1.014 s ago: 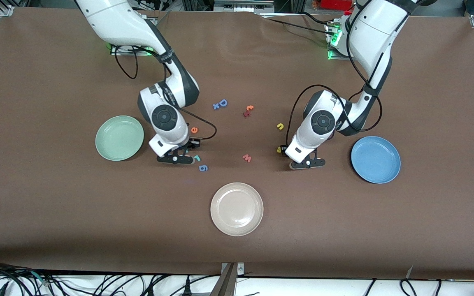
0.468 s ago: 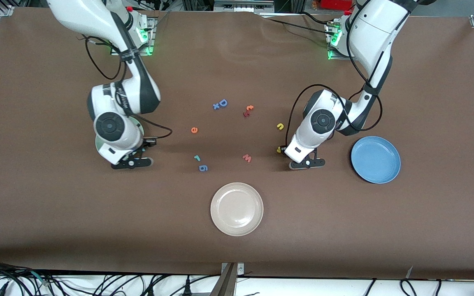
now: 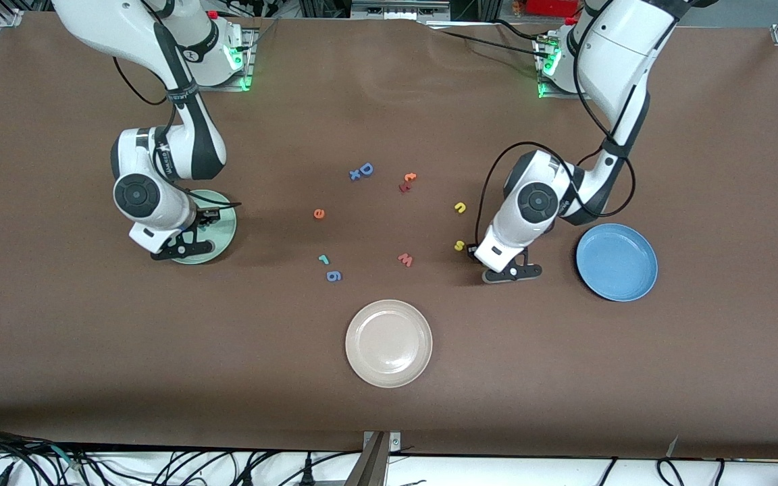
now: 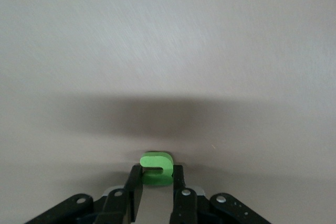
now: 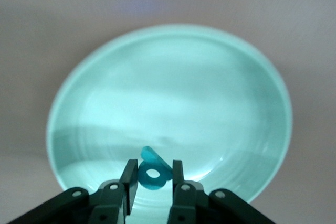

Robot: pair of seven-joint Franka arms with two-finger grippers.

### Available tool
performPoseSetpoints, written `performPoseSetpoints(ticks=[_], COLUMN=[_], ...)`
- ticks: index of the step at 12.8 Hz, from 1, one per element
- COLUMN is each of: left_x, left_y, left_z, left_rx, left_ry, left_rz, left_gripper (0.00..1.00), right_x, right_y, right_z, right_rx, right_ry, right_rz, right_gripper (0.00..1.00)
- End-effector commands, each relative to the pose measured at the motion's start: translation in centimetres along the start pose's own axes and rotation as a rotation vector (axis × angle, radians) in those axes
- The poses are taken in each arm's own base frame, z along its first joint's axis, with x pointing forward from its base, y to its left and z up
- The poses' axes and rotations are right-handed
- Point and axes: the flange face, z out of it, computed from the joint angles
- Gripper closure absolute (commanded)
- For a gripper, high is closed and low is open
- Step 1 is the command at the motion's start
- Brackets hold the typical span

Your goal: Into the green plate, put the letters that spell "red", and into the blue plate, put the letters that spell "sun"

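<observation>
Right gripper [image 5: 151, 178]: its two fingers are pinching the teal d [image 5: 154, 174], and it is hanging over the green plate [image 3: 225, 237], having carried the letter there from the cluster near the teal r over the last couple of seconds.
Meaning for "red": the d is sitting above the plate's bowl in the right wrist view, so a release here looks likely to land it inside; it is not yet dropped.
Left gripper [image 4: 156, 182]: its fingers are now closing around the green u [image 4: 156, 168], having narrowed during the last second, and it is sitting low above the table just beside the yellow s [image 3: 459, 246].
Meaning for "sun": the middle letter of that word is in hand; the blue plate [image 3: 639, 289] is lying near, toward the left arm's end, with nothing in it.
Still lying on the table: the orange e [image 3: 319, 214] and teal r [image 3: 323, 258] in the middle, the r nearer the front camera; the yellow n [image 3: 459, 207] is sitting farther from it than the s.
Not wanted: the red w [image 3: 405, 259], the blue g [image 3: 334, 275] and the beige plate [image 3: 362, 368].
</observation>
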Motion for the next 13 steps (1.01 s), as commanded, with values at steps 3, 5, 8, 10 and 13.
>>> performPoseSetpoints(ticks=[3,5,8,10,13], left_x=[4.3,5.4,6.0,5.9,5.2], left_y=[-9.9,-14.5,-21.0,-24.8,-26.6], left_z=[-7.2,-8.4,-8.9,-8.4,-6.2], left_rx=[0.054,0.057,0.056,0.046,0.038], left_ry=[0.006,-0.007,-0.077,-0.106,-0.149], left_rz=[0.22,0.317,0.419,0.481,0.474], left_gripper=[0.83,0.83,0.82,0.82,0.82], right_x=[-2.3,-2.2,-1.2,-0.1,0.3], right_y=[-0.1,0.1,-1.2,-6.0,-11.9], right_z=[1.4,0.7,-2.6,-5.4,-6.8], right_rx=[0.014,0.018,0.03,0.04,0.08], right_ry=[0.004,0.012,0.032,0.033,0.076], right_rz=[-0.008,0.001,0.035,0.109,0.232], right_gripper=[0.05,0.0,0.0,0.0,0.0])
